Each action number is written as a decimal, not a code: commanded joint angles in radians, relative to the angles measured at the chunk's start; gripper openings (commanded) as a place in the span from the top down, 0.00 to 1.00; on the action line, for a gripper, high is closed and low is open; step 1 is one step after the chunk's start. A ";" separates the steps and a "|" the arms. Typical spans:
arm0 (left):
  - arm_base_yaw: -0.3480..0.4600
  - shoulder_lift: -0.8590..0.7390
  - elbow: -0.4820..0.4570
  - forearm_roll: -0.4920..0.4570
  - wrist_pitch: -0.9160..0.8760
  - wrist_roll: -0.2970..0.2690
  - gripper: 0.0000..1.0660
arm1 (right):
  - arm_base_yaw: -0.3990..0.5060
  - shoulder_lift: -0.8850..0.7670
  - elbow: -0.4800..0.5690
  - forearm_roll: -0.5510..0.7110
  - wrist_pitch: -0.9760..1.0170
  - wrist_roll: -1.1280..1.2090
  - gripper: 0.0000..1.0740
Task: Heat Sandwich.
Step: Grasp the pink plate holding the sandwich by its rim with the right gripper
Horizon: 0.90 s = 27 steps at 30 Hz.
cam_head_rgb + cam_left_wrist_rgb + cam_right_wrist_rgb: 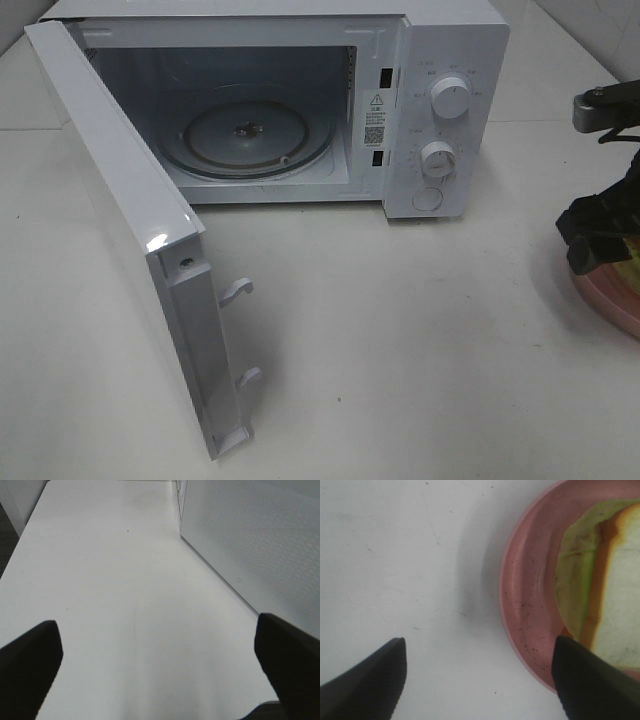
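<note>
The sandwich (615, 595), white bread with a brown crust and a pale green leaf under it, lies on a round pink plate (525, 595) at the table's right edge. My right gripper (479, 645) hovers open above the plate's rim, one finger over the plate and the other over bare table. In the exterior high view that gripper (598, 235) covers most of the plate (612, 300), and only a sliver of the sandwich (630, 250) shows. The left gripper (156, 625) is open over bare table beside the microwave door (260, 535); it is out of the high view.
The white microwave (440, 100) stands at the back with its door (130, 220) swung out toward the front left. Its glass turntable (245, 135) holds nothing. Two knobs (450, 100) sit on its right panel.
</note>
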<state>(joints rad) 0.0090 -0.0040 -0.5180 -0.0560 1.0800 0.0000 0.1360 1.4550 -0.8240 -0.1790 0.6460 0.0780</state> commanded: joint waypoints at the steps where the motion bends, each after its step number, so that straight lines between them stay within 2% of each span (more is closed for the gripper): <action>1: 0.001 -0.017 0.001 -0.006 -0.009 -0.009 0.06 | -0.035 0.044 -0.011 -0.005 -0.032 -0.018 0.29; 12: 0.001 -0.017 0.001 -0.006 -0.009 -0.009 0.06 | -0.056 0.207 -0.086 -0.023 -0.039 -0.021 0.29; 27: 0.001 -0.017 0.001 -0.006 -0.009 -0.009 0.06 | -0.056 0.365 -0.102 -0.053 -0.113 -0.021 0.29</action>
<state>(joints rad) 0.0090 -0.0040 -0.5180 -0.0560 1.0800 0.0000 0.0850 1.8100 -0.9180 -0.2170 0.5410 0.0710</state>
